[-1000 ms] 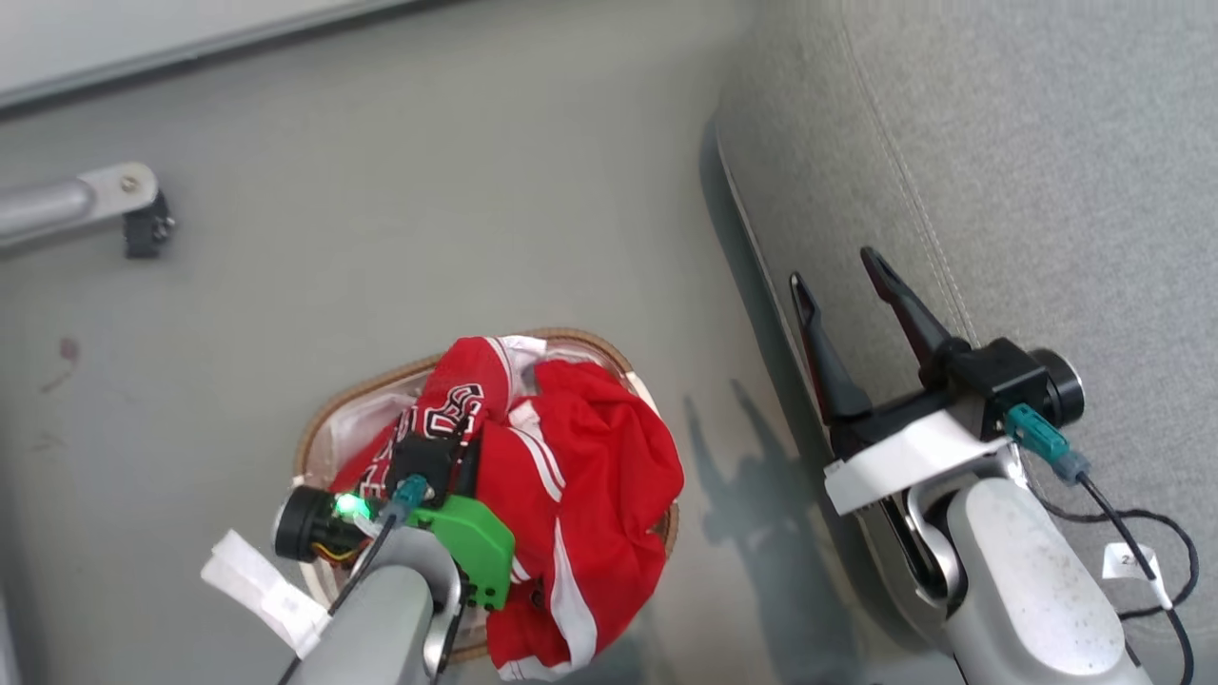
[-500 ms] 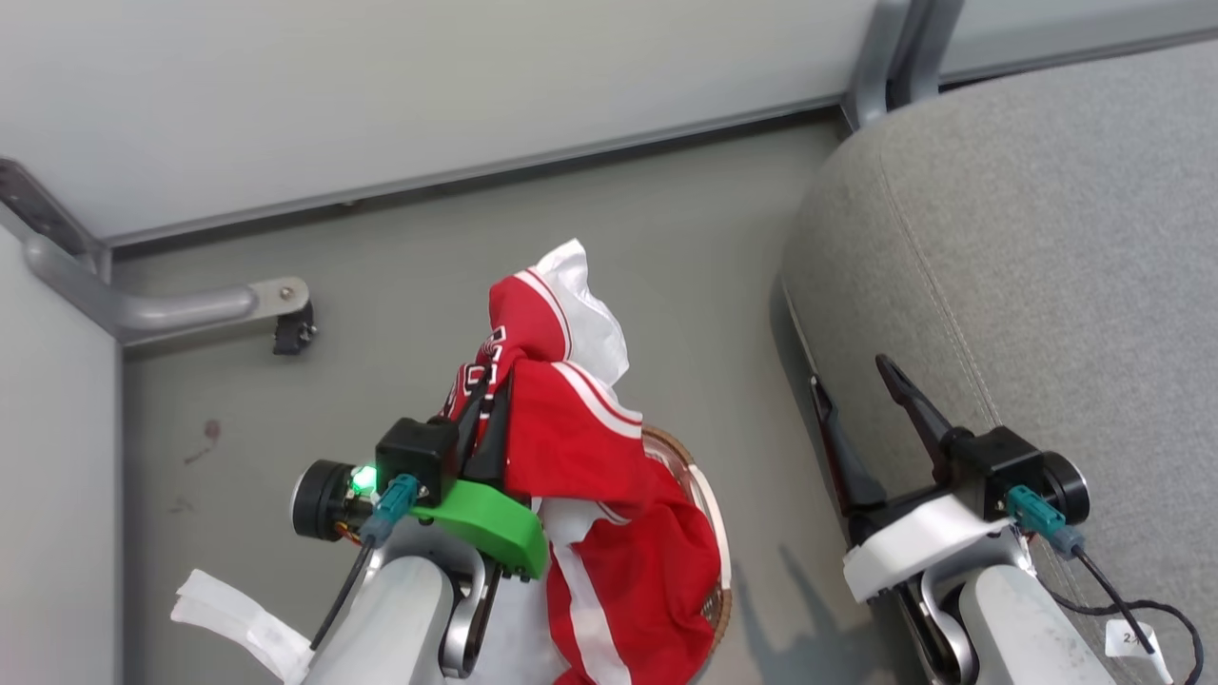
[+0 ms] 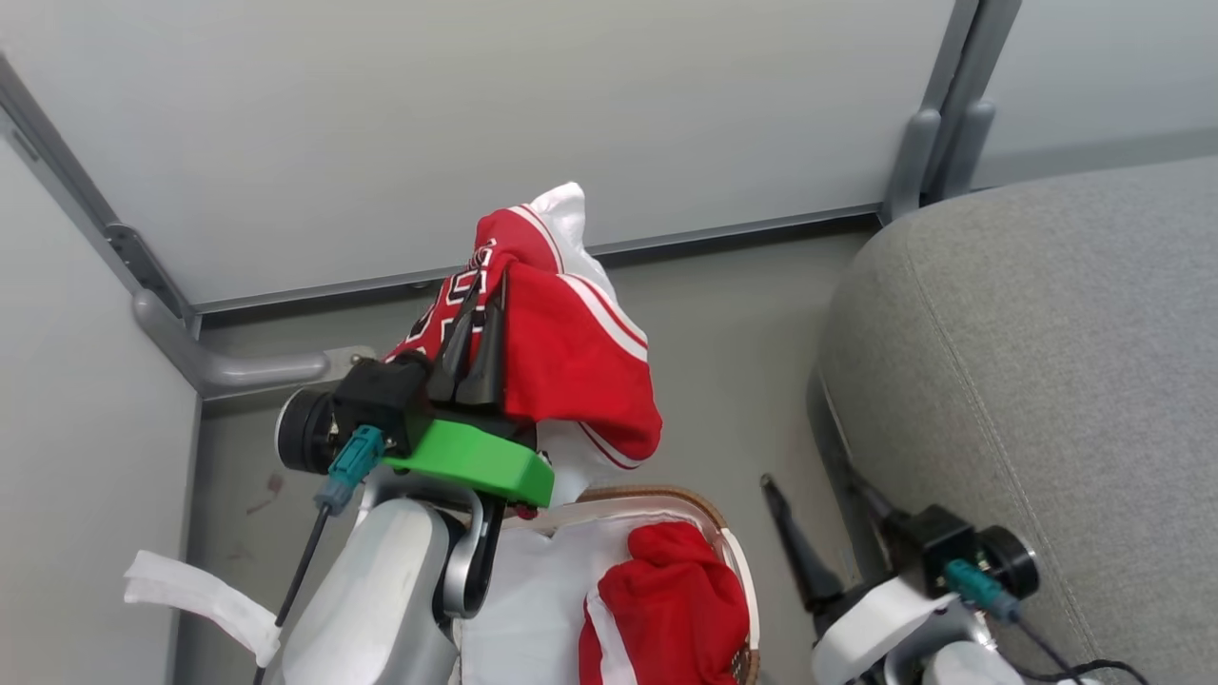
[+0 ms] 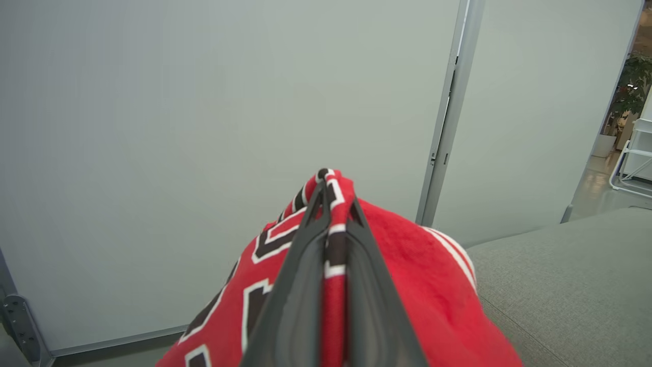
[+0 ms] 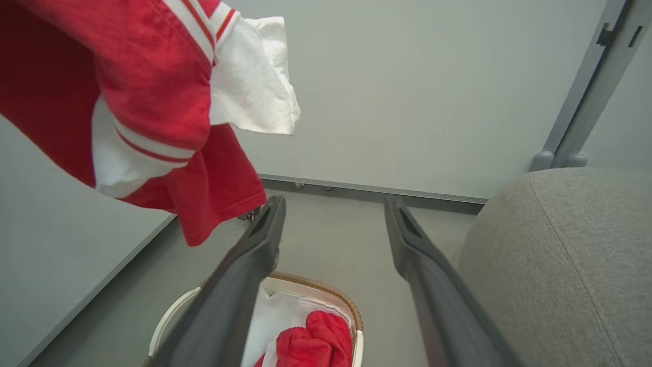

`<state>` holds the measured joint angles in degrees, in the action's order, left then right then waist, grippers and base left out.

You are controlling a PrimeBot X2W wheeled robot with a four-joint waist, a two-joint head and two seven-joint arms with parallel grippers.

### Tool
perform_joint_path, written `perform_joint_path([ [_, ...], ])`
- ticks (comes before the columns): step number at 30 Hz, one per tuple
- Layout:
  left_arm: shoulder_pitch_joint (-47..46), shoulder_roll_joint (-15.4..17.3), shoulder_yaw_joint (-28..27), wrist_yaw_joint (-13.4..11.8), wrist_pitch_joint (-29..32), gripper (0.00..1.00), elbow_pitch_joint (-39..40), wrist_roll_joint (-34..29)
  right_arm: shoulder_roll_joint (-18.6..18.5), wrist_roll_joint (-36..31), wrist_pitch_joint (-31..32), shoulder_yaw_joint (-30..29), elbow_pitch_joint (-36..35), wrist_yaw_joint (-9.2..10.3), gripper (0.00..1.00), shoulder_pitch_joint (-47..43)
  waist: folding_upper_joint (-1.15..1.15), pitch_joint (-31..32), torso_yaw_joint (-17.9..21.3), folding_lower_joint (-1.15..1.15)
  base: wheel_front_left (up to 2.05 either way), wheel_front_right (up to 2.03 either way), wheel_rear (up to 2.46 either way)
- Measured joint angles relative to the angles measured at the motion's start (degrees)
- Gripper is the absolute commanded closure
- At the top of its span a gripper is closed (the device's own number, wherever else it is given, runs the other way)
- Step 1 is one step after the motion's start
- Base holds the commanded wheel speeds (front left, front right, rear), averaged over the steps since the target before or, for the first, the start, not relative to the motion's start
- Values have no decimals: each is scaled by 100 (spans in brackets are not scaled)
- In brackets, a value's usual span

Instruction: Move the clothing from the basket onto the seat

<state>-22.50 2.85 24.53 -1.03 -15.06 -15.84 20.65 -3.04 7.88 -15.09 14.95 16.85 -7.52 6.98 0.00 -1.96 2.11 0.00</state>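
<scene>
Left fingers [image 3: 485, 347] pinch jersey [image 3: 571, 352] by one fold; right fingers [image 5: 260, 244] spread, empty. Swing toward seat [image 3: 1047, 381], right of them, could shake it loose.

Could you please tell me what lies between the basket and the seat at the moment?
In the head view, a strip of bare grey floor separates the basket and the seat, with the open right claw poised there.

Office-like space: pale partition panels [image 4: 204, 127] on metal posts [image 4: 451, 102], grey seat [image 3: 1047, 362], potted plant [image 4: 630, 84] beyond.
</scene>
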Motion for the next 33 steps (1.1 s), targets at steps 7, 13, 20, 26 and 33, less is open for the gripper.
perform_joint_path([
  [7, -74, -1, 94, -52, -7, 100, 66, 110, -129, 32, 0, 1053, 90, 0, 0, 99, 0, 108, -154, 0, 0, 0, 0],
  [13, -73, 0, 223, -74, -7, 100, 77, 214, -34, 221, 0, 1411, -85, 0, 0, 498, 0, 117, -246, 0, 0, 0, 0],
  [20, -82, 0, 564, -102, -7, 100, 57, 391, 21, 490, 0, 1617, -83, 0, 0, 847, 0, 91, -395, 0, 0, 0, 0],
  [26, -210, 0, 890, -152, -7, 100, 57, 512, 23, 499, 0, 1574, 333, 0, 0, 1048, 0, 65, -556, 0, 0, 0, 0],
  [33, -308, 1, 1166, -200, -7, 100, 65, 690, 23, 831, 0, 1762, 865, 0, 91, 1228, 0, 44, -702, 0, 0, 0, 0],
])
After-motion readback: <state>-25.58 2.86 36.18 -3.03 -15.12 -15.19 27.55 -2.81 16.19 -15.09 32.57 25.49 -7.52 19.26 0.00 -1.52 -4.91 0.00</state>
